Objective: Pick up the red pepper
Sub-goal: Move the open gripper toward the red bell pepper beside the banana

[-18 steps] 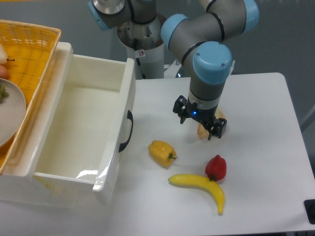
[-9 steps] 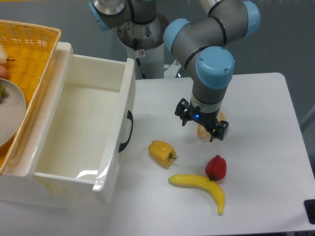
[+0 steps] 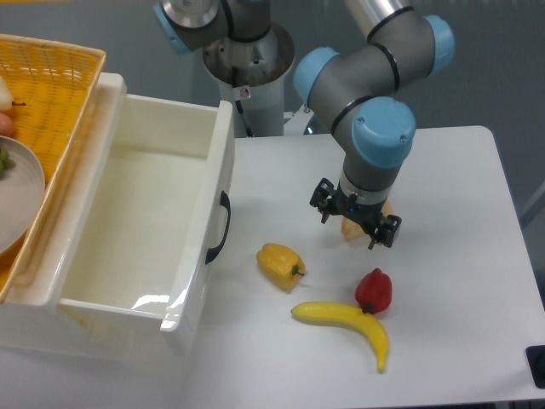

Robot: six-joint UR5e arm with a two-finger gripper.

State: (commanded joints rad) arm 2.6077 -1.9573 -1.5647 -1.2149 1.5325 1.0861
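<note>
The red pepper point(image 3: 374, 290) is small, glossy and lumpy, and lies on the white table right of centre, touching the middle bend of the banana point(image 3: 345, 323). My gripper point(image 3: 355, 226) hangs above the table, up and slightly left of the pepper, with its two dark fingers spread apart and nothing between them. It is well above the pepper and apart from it. A pale tan object point(image 3: 351, 227) lies on the table partly hidden behind the gripper.
A yellow pepper point(image 3: 280, 263) lies left of the red one. An open white drawer point(image 3: 213, 183) with a black handle point(image 3: 220, 228) stands at the left. Beside it is a wicker basket point(image 3: 64, 102) holding a plate point(image 3: 21, 192). The robot base point(image 3: 247, 81) stands at the back.
The gripper has moved a little to the right and down, closer to the red pepper. The objects on the table have not moved.
</note>
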